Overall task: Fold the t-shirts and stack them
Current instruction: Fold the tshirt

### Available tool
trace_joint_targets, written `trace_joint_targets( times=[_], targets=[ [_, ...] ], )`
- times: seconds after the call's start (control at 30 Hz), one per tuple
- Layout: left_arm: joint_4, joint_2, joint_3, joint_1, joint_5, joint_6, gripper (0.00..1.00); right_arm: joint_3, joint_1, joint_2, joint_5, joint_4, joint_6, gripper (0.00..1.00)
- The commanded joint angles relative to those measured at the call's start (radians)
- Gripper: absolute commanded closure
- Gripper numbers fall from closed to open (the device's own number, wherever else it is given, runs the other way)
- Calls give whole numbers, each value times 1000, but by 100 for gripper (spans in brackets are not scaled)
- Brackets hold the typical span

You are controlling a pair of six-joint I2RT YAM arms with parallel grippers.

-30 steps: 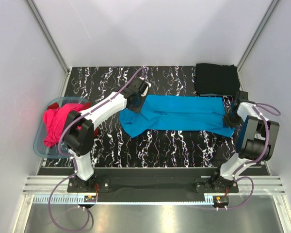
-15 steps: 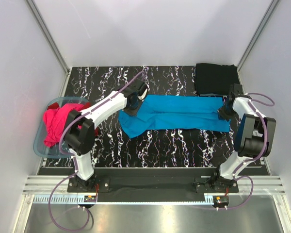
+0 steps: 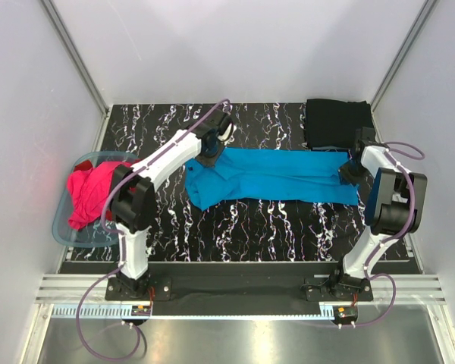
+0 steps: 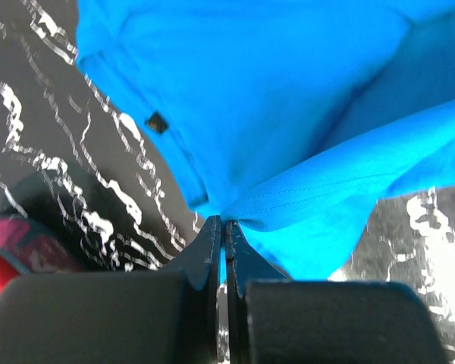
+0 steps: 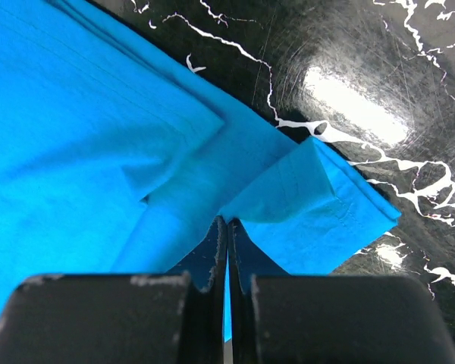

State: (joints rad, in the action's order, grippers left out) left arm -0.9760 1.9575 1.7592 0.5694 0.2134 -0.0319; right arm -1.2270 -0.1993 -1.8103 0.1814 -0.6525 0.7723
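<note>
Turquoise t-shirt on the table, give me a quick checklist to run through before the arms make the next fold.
1. Left gripper shut on the bright turquoise-blue cloth t-shirt: ok.
2. Right gripper shut on its other end: ok.
3. Cloth lying smooth: not ok, creased, with a corner flap folded over by the right gripper.
4. Folded black cloth t-shirt apart from the turquoise one: cannot tell, edges very close.
5. Magenta-pink and red cloth shirts kept in the translucent pale-blue plastic tub: ok.

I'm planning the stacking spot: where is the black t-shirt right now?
In the top view the black t-shirt lies at the far right corner of the table, just beyond the right claw and the turquoise t-shirt.
</note>
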Motion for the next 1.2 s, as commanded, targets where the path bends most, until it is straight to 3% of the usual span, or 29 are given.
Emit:
trace_joint_targets(
  times=[0.0, 0.43, 0.83, 1.17],
  targets=[
    [-13, 53, 68, -6, -8, -31, 100, -40, 8, 5, 41, 1, -5, 100],
    [-35, 158, 114, -8, 63, -54, 100, -94, 17, -41, 53, 1, -4, 100],
    [-36, 185, 174, -8, 49, -68, 100, -88, 17, -1, 119, -44, 39, 83],
    [-55, 224, 220, -11, 53, -68, 100, -112, 17, 75, 239, -130, 68, 77]
  ],
)
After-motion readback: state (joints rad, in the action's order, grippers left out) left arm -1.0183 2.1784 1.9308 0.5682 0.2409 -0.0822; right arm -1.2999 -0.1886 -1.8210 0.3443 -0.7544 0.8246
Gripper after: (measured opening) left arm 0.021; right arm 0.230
